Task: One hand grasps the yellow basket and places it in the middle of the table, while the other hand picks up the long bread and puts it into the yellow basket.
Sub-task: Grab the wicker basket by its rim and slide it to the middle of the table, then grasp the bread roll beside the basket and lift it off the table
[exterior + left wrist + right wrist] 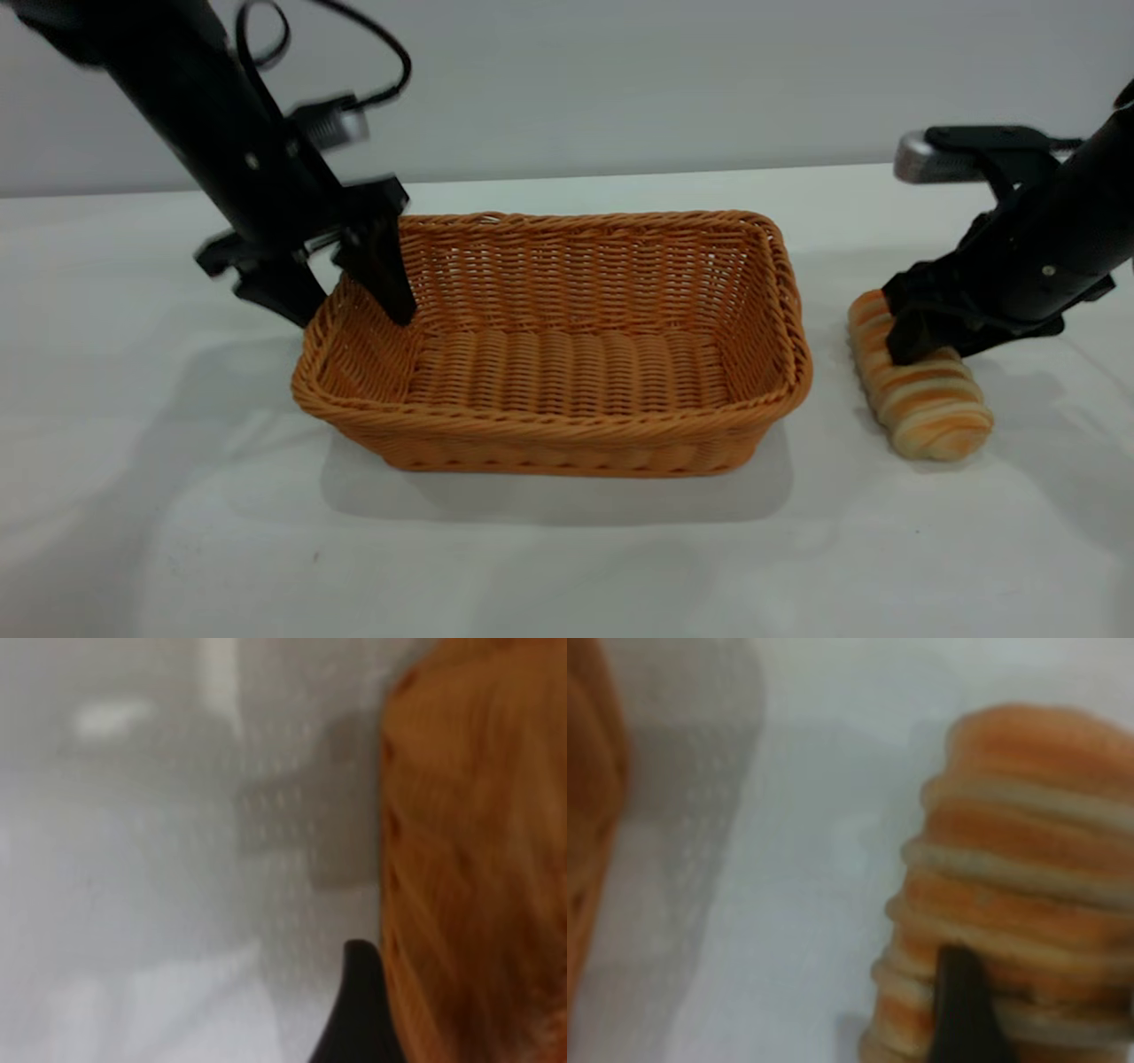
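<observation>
The yellow basket (567, 354) stands in the middle of the white table (177, 496). My left gripper (341, 306) straddles its left wall, one finger inside and one outside, open at the rim. In the left wrist view one black finger (354, 1019) lies against the basket wall (478, 859). The long bread (926, 399) lies on the table right of the basket. My right gripper (921, 341) is down over its far half, closed on it. In the right wrist view a finger (961, 1010) presses on the bread (1019, 877).
A grey wall runs behind the table's far edge. The basket's right rim (793, 319) is a short gap from the bread. The basket's edge shows at the side of the right wrist view (589, 815).
</observation>
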Robot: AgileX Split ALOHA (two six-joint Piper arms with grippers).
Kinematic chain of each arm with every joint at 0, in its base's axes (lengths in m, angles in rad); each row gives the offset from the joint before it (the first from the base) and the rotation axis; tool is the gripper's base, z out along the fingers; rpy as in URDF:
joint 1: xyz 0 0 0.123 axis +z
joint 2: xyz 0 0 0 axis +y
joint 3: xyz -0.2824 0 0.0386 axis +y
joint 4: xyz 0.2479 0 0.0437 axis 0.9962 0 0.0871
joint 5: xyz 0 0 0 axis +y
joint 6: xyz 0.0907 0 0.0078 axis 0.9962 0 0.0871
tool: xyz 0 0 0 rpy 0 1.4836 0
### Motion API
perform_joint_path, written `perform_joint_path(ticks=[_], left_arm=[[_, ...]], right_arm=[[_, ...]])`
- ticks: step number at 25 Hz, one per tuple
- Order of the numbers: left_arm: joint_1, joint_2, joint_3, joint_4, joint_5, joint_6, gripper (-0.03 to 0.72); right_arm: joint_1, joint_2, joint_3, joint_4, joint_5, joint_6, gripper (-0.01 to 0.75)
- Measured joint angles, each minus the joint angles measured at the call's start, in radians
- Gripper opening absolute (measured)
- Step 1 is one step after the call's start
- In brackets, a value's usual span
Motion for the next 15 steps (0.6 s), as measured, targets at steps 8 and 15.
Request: perform_joint_path(ticks=[8,15], left_arm=[[0.000,-0.274,0.000,0.062,0.097,-0.014,0.614],[0.000,-0.535,0.000,0.128,0.192,-0.022,0.591]], right_arm=[[0.000,0.039,-0.014,0.002,-0.003,-0.009,0.108],[-0.057,-0.115,-0.002,-0.189,0.231,0.111,0.053]])
